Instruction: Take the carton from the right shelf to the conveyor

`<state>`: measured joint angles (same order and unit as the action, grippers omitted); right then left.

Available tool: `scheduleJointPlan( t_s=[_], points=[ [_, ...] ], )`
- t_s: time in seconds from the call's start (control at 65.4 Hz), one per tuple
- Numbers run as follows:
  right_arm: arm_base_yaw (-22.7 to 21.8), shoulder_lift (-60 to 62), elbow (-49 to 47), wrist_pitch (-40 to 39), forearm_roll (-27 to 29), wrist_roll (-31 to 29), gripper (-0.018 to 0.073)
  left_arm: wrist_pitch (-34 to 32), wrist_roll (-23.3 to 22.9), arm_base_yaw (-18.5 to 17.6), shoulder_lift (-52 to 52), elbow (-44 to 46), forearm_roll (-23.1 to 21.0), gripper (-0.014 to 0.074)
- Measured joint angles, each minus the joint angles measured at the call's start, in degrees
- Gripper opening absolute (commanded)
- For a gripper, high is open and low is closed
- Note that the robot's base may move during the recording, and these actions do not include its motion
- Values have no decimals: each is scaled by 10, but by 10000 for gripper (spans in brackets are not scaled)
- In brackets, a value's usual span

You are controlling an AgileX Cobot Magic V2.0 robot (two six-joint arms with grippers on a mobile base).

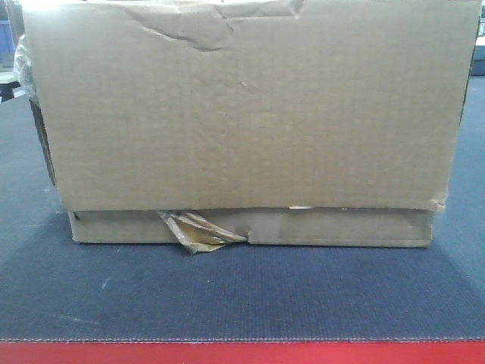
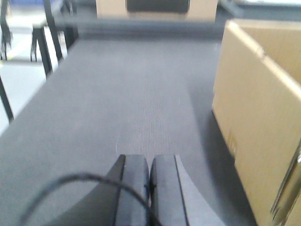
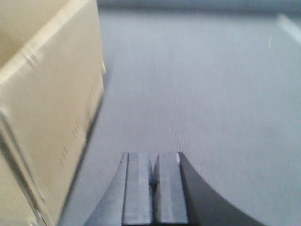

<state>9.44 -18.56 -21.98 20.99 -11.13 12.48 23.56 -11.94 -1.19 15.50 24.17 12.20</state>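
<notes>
Evidently unlabelled carton (image 1: 242, 114), grey conveyor (image 1: 242, 292)

Creased brown carton (image 1: 242, 106) upright on conveyor (image 1: 242, 292).

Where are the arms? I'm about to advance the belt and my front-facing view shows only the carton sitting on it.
Observer: The left gripper is off the carton, over bare conveyor on the carton's left side.
Operator: Is it holding anything?
Observer: No, its fingers are pressed together with nothing between them.
Operator: And the other arm?
Observer: The right gripper is on the opposite side, also shut and empty, with a gap of belt between it and the carton wall.
</notes>
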Motion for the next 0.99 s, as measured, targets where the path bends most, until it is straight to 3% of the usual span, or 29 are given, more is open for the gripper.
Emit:
scheduleJointPlan(
  t_s=[0.245, 0.994],
  points=[
    [0, 110, 12, -22, 0, 0, -77, -3, 0, 0, -52, -3, 0, 3],
    [0, 115, 12, -25, 0, 0, -78, -3, 0, 0, -53, -3, 0, 3]
  ],
)
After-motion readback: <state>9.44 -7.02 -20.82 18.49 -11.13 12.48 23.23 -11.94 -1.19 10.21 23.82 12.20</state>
